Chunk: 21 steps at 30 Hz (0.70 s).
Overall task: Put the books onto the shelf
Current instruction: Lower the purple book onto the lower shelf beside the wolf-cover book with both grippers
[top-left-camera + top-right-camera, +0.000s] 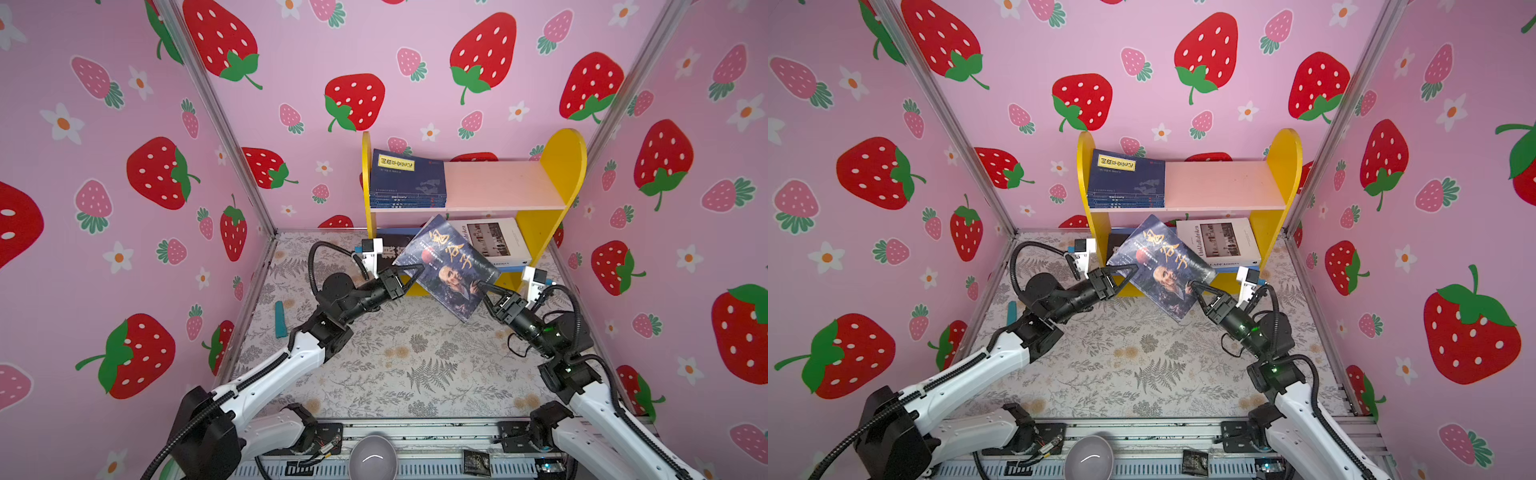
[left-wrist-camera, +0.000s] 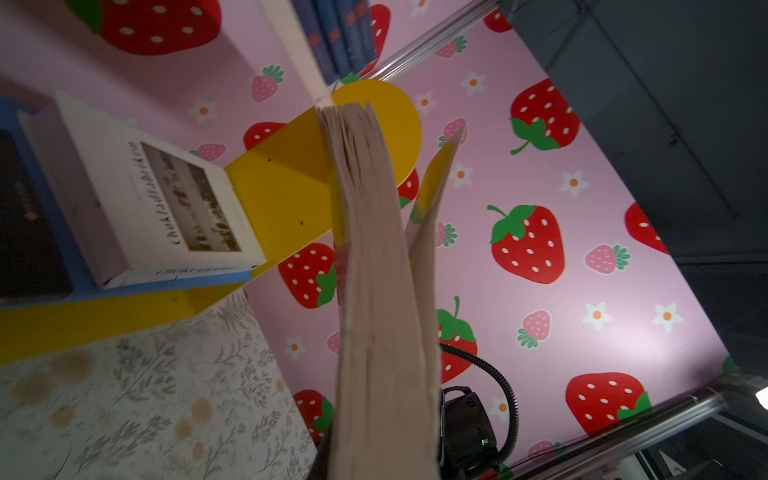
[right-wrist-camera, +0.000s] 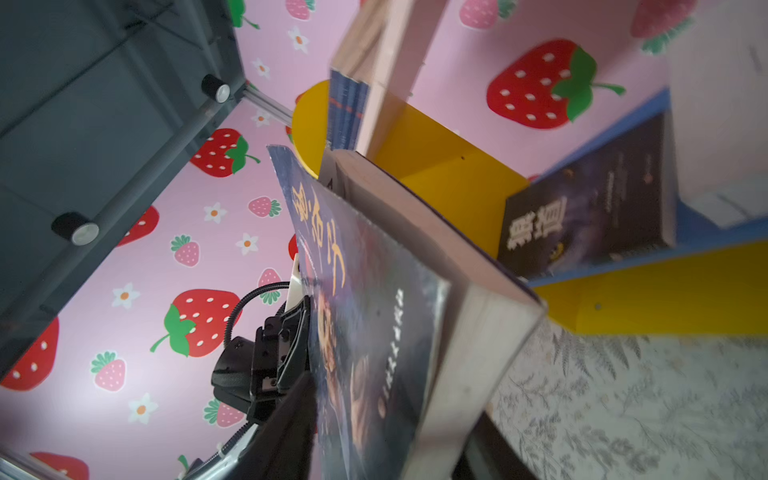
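Note:
A dark book with an old man's portrait point(image 1: 446, 266) point(image 1: 1163, 266) hangs tilted in the air in front of the shelf point(image 1: 561, 166). My left gripper point(image 1: 415, 272) point(image 1: 1129, 270) is shut on its left edge; in the left wrist view its page edge point(image 2: 374, 291) fills the middle. My right gripper point(image 1: 482, 289) point(image 1: 1196, 289) stands open around the book's lower right corner, one finger point(image 3: 291, 428) beside the cover point(image 3: 374, 311). Several navy books point(image 1: 407, 178) lie stacked on the pink upper board point(image 1: 498, 183). A white book point(image 1: 494, 241) and a black book point(image 3: 590, 208) lie on the blue lower board.
A teal object point(image 1: 280, 319) lies on the floral cloth point(image 1: 395, 365) near the left wall. A grey bowl point(image 1: 372, 457) and a black packet point(image 1: 476, 461) sit on the front rail. Strawberry-patterned walls close in the left, right and back.

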Tool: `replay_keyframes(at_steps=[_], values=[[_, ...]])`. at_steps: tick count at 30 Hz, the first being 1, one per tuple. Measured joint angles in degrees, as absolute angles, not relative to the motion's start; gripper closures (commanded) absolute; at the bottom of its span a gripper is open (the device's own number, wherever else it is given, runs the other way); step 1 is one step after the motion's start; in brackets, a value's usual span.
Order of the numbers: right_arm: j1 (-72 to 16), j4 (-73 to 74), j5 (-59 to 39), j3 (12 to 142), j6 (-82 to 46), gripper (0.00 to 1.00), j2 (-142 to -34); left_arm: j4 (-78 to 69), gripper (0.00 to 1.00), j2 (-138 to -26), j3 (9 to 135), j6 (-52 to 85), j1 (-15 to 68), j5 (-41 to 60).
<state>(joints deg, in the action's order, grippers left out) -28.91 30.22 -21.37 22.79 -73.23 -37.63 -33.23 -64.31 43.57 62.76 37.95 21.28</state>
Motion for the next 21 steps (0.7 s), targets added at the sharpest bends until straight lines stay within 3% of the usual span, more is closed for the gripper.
replay_keyframes(at_steps=[3, 7, 21], values=[[-28.9, 29.9, -18.5, 17.3, -75.4, 0.23, -36.0, -29.3, 1.0, -61.2, 39.7, 61.8, 41.2, 15.2], [-28.9, 29.8, -15.7, 14.6, -76.8, 0.19, -37.2, -28.0, 1.0, -62.1, 39.4, 60.4, 42.3, 8.5], [-28.9, 40.2, -15.4, 14.6, -76.7, 0.13, -45.5, -38.7, 1.0, -77.1, 48.7, 57.9, 41.3, -9.5]])
